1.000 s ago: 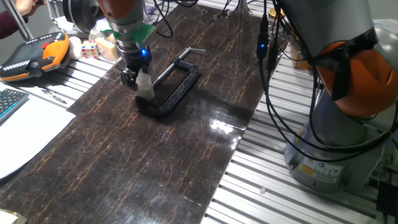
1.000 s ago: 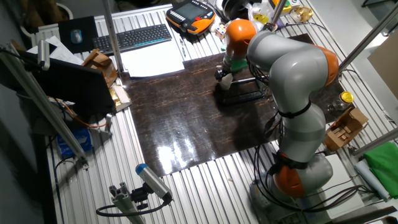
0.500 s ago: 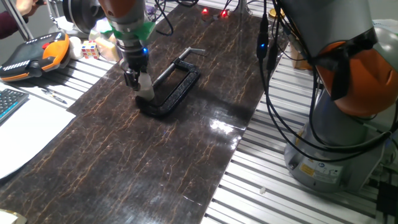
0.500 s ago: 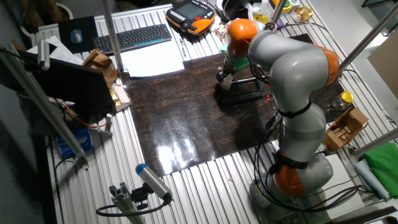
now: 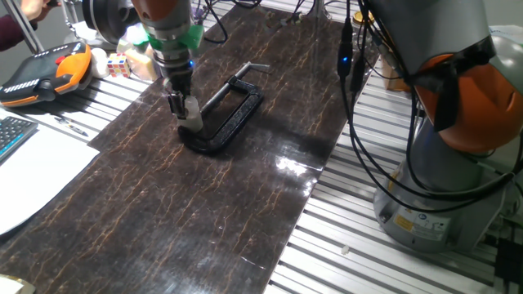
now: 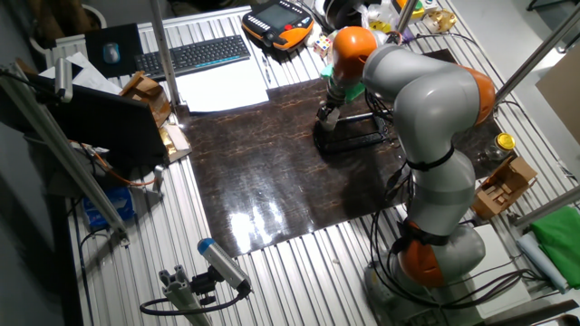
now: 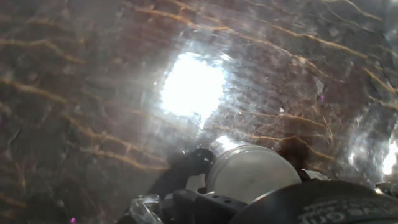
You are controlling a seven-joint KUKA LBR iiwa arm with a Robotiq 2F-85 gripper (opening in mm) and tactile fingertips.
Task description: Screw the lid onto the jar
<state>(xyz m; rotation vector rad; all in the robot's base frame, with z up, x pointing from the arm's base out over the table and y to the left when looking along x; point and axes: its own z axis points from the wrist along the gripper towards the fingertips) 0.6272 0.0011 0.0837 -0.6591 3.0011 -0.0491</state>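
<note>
One fixed view, fingers: gripper (image 5: pixel 181 106) points down over the dark marbled counter (image 5: pixel 163 212); the fingers seem to be closed around a small whitish thing, but whether this is the lid or the jar (image 5: pixel 193 119) I cannot tell.
One fixed view, place: whitish jar is at the near end of the black C-clamp (image 5: pixel 226 117), touching or just beside it.
Other fixed view, room: arm reaches over the counter (image 6: pixel 263 190); keyboard (image 6: pixel 192 55), white paper (image 6: pixel 220 89) and orange pendant (image 6: pixel 281 23) lie behind, well apart.
Hand view, jar top: round pale lid (image 7: pixel 251 173) fills the lower middle, a strong glare on the glossy counter (image 7: pixel 74 93) above it.
Handling, my judgement: light, stiff, smooth plastic, probably slippery; best to grasp the lid by its rim, two opposite sides.
</note>
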